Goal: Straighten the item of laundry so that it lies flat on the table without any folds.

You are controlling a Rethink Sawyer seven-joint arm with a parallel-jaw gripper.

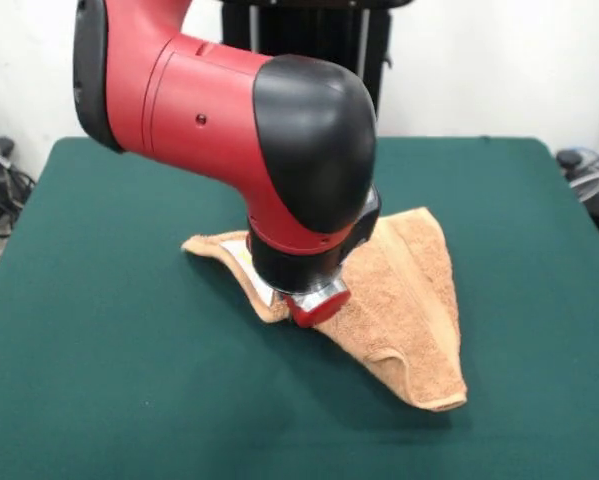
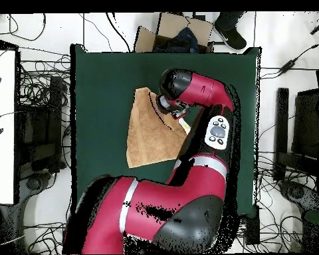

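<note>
The tan-orange towel [image 1: 414, 290] lies crumpled in a rough triangle on the dark green table [image 1: 119, 350], right of centre, with folded edges and a raised ridge toward its near corner. The red and black arm comes down onto the towel's left part. Its gripper [image 1: 315, 302] is low at the towel, mostly hidden under the black wrist, so its state does not show. A pale strip, perhaps the label [image 1: 238, 254], peeks out beside the wrist. In the overhead view the towel [image 2: 147, 133] lies mid-table [image 2: 102, 80], and the arm covers its right edge.
The robot's pedestal [image 1: 309, 30] stands at the far side of the table. In the overhead view a cardboard box [image 2: 179, 36] and a person's shoe [image 2: 230, 36] lie beyond the top edge. Cables ring the table, and a white desk [image 2: 1, 126] stands at the left.
</note>
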